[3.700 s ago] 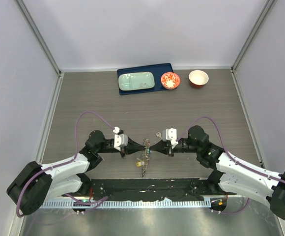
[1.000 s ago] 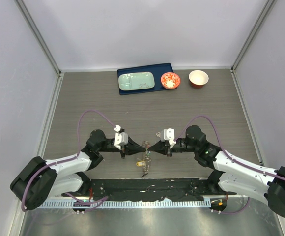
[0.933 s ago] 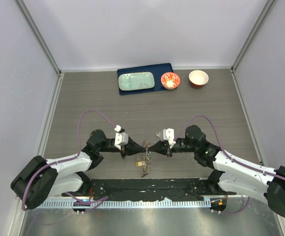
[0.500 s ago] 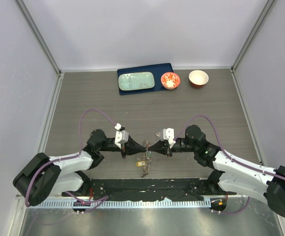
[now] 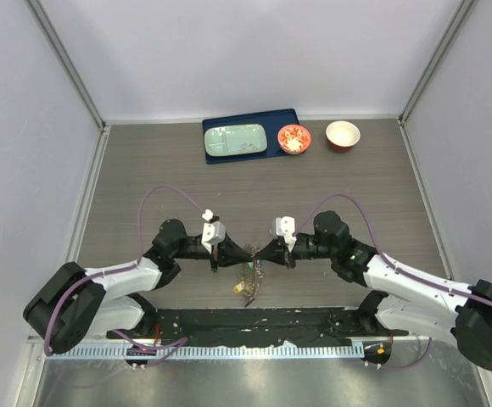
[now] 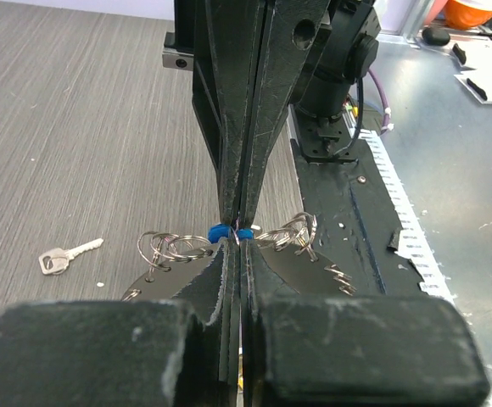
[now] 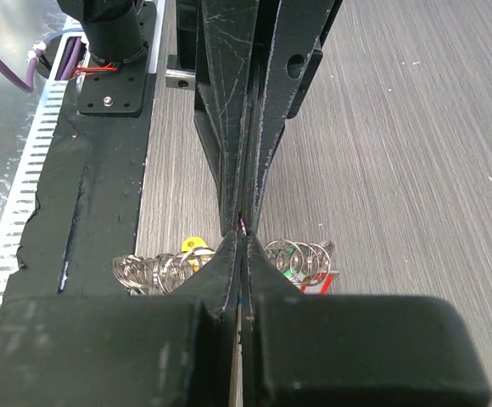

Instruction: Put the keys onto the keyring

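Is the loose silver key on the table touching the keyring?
Apart. Left wrist view shows the silver key lying alone, bare table between it and the keyring.

Two arms point(image 5: 127, 280), two bowls point(image 5: 294, 139), one tray point(image 5: 276, 117), one dish point(image 5: 236, 141), one loose key point(image 6: 68, 254).

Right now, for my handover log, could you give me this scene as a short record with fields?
left gripper: shut, tips meeting the other arm's
right gripper: shut, likewise
keyring: under the meeting tips, small rings and keys bunched on it
loose key: silver, on the table, apart from the bunch
far edge: blue tray with green plate; patterned bowl, plain bowl beside
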Robot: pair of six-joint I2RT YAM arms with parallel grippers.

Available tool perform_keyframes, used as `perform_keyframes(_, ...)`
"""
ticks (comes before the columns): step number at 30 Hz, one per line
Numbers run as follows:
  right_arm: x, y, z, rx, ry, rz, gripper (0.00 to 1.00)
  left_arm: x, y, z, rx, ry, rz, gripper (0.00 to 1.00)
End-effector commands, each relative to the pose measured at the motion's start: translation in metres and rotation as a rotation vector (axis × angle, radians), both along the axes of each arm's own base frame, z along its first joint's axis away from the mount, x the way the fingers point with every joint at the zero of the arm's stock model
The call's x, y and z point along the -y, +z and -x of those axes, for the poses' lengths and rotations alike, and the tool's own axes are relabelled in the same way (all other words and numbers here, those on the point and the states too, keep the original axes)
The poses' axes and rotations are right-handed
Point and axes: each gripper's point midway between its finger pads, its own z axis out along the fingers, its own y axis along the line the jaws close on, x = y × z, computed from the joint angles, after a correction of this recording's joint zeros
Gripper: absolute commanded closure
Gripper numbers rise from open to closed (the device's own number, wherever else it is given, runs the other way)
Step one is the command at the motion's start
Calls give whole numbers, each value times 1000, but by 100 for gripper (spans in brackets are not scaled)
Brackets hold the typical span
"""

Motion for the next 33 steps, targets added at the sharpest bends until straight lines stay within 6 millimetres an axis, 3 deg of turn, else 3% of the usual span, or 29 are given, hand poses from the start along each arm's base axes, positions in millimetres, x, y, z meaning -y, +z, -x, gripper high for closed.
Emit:
perform_keyframes(1, -13, 24, -2, 30, 25, -41, 99, 9, 41, -7, 130, 11, 85, 100)
perform_keyframes(6, -14, 28, -4, 18, 10, -42, 97, 4, 35, -11, 136, 61, 66, 100)
perform_keyframes(21, 0, 42, -10, -90, -122, -15, 72, -2, 27, -13, 180, 96, 68, 100)
perform_keyframes(29, 13, 31, -18, -87, -203, 57, 72, -5, 24, -9, 192, 89, 71, 100)
perform_keyframes(33, 12, 26, -13, -60, -161, 65, 72, -6, 25, -9, 195, 90, 71, 100)
